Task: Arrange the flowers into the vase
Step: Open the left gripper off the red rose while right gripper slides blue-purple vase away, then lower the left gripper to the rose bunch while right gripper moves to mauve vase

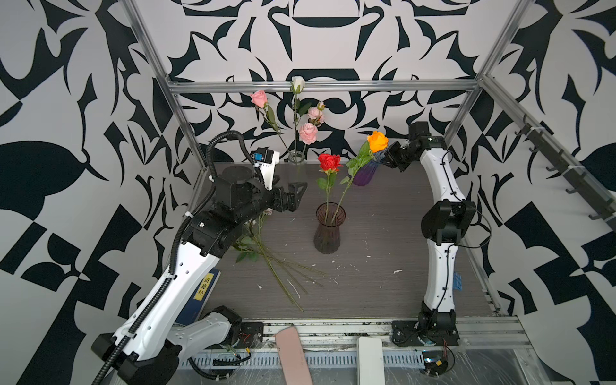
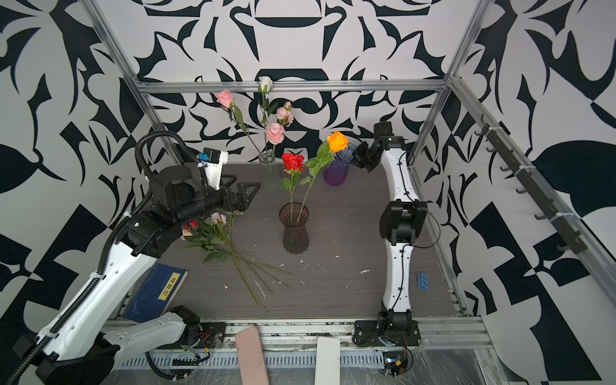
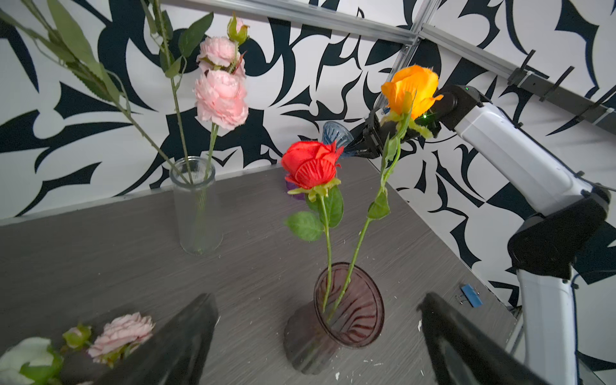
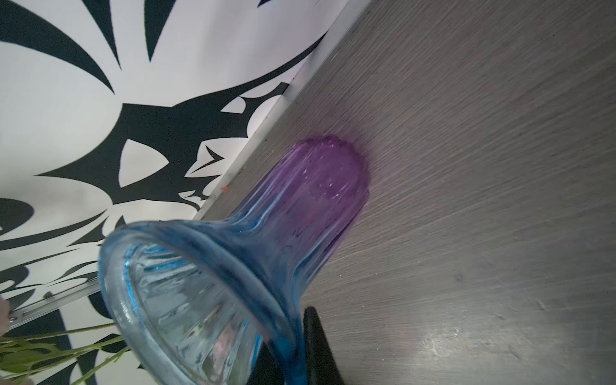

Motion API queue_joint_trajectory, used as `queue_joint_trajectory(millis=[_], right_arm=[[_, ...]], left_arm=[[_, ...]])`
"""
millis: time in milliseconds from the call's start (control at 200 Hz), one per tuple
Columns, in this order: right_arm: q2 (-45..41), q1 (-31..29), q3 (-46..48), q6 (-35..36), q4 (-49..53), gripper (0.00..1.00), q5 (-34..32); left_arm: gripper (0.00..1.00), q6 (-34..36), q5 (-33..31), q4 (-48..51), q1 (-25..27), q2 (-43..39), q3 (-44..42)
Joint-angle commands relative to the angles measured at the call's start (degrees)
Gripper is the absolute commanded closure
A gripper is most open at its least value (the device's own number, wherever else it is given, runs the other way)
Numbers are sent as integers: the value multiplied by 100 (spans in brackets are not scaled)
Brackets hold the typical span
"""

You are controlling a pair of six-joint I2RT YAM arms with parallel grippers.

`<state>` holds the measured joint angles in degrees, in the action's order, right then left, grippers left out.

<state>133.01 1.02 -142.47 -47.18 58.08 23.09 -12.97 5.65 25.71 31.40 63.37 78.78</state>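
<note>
Both top views: mounted high over the near edge, tilted down, whole worktop (image 1: 383,233) mid-frame, back wall (image 1: 316,40) across the top; overlap near total. Left wrist: high over the worktop, faces the dark vase (image 3: 350,306) close up, right arm (image 3: 516,150) beyond. Right wrist: right up against the blue-purple vase (image 4: 300,216), worktop behind; both top views also catch it.

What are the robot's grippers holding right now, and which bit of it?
The right gripper is pinching the blue-and-purple vase by its flared blue rim. The left gripper is open and holds nothing.
</note>
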Motion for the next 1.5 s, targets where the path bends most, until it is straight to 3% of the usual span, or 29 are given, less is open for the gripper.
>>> queue_joint_trajectory(millis=[0,190,325,610,840,985,1175,1315,1495], right_arm=[[-906,148,-12,543,256,100,-555],[-1746,343,633,1065,585,100,-1474],[-2399,595,1512,1164,510,100,-1694],[-3501,1364,3648,972,-491,100,-854],[-3690,1574,4086,848,-726,100,-553],[-3695,1660,4079,840,-719,89,-507],[-3712,1674,3953,848,-547,52,-664],[-3771,1629,3863,841,-335,50,-802],[-4114,1000,4248,628,-351,51,-671]], left_arm=[[1,207,280,156,-20,-1,232],[1,61,552,58,-37,65,88],[1,-4,768,13,-47,274,233],[1,-202,1057,-140,-54,529,348],[1,-403,1066,-130,-55,366,149],[1,-494,1017,-102,-54,281,60],[1,-634,1009,-102,-55,211,-28],[1,-721,999,-135,-55,188,-68],[1,-841,981,-266,-55,209,-204]])
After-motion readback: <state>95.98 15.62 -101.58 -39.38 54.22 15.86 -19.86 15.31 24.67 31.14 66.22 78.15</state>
